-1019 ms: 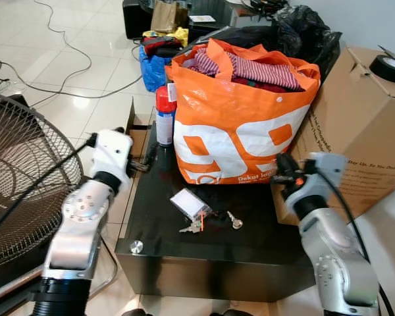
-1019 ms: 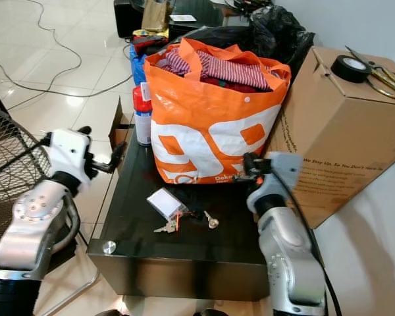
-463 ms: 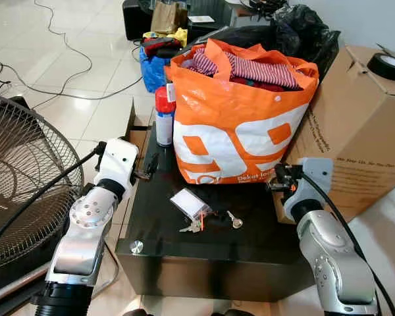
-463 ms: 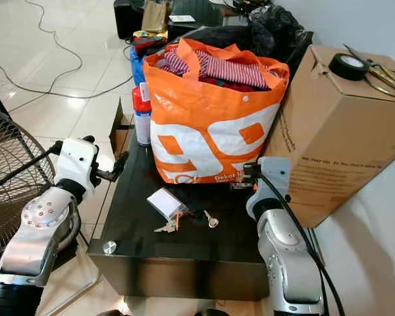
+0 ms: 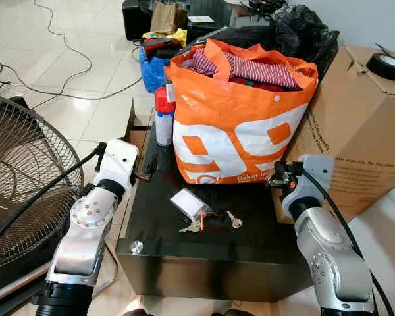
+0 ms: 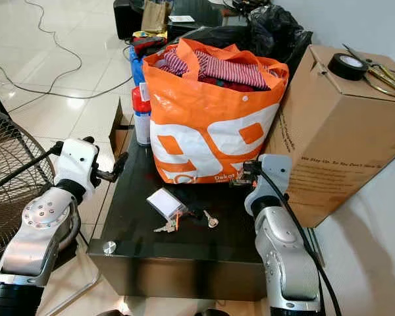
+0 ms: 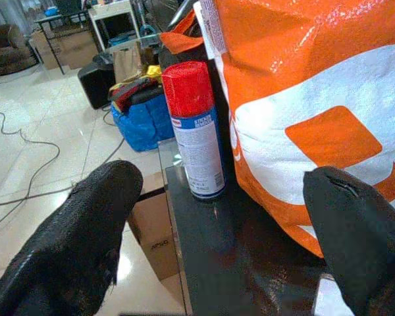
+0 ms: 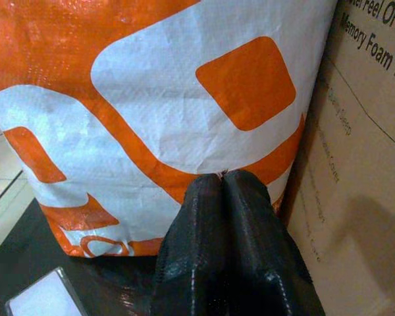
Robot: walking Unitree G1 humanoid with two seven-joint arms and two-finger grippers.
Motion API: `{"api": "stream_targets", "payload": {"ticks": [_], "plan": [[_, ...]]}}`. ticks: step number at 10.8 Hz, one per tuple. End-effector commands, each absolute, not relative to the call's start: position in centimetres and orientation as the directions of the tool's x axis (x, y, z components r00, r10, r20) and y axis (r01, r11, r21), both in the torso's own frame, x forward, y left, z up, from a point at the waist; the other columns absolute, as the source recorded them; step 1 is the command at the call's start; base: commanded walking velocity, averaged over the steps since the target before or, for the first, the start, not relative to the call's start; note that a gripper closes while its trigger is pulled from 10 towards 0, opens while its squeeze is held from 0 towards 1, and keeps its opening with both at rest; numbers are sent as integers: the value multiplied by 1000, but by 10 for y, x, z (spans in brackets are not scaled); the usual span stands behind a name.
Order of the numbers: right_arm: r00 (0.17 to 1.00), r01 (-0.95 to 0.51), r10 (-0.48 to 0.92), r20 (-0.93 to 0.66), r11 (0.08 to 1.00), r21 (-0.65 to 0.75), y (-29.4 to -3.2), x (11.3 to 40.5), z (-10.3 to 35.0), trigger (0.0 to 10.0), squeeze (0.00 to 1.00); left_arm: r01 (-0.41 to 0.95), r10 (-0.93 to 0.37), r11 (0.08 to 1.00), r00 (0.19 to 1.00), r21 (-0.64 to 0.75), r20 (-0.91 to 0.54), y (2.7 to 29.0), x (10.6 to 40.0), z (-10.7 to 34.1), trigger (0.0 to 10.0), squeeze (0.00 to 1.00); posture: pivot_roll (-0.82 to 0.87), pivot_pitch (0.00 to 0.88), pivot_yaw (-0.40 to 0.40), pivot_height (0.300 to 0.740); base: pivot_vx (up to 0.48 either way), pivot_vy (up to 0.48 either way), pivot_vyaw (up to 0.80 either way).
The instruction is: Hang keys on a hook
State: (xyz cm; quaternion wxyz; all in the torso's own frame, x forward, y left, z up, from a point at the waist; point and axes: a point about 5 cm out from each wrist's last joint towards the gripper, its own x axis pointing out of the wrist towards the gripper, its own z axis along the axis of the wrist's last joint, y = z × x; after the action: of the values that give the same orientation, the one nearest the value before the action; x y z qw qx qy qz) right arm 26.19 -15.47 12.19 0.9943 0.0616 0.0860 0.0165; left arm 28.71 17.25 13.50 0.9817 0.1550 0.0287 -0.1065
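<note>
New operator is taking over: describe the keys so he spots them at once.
Find the big orange bag on the black table. Right in front of it lie the keys: small silver keys with red bits on a ring, attached to a white card tag, unlike the upright red-capped spray can nearby.

Layout around the low table (image 5: 250, 245)

On the table, the keys (image 5: 204, 218) lie in front of the shopping bag (image 5: 240, 125), which stands at the table's rear. The spray can (image 5: 164, 116) stands on the table's back left corner, just beside the bag. A cardboard box (image 5: 365, 131) sits right of the table; a fan (image 5: 20, 184) stands left of it.
</note>
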Motion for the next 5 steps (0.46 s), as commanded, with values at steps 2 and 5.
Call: {"api": "stream_targets", "payload": {"ticks": [2,5], "plan": [[985,-12,35,-168,991,132,-157,264,122,10000,0,225,-210,922,974,314,-81,169,287,139,10000,0,-46,0,-68,740,0,0,0],[985,-25,45,-166,992,122,-155,264,122,10000,0,226,-210,921,974,316,-84,168,287,139,10000,0,-46,0,-68,740,0,0,0]]}}
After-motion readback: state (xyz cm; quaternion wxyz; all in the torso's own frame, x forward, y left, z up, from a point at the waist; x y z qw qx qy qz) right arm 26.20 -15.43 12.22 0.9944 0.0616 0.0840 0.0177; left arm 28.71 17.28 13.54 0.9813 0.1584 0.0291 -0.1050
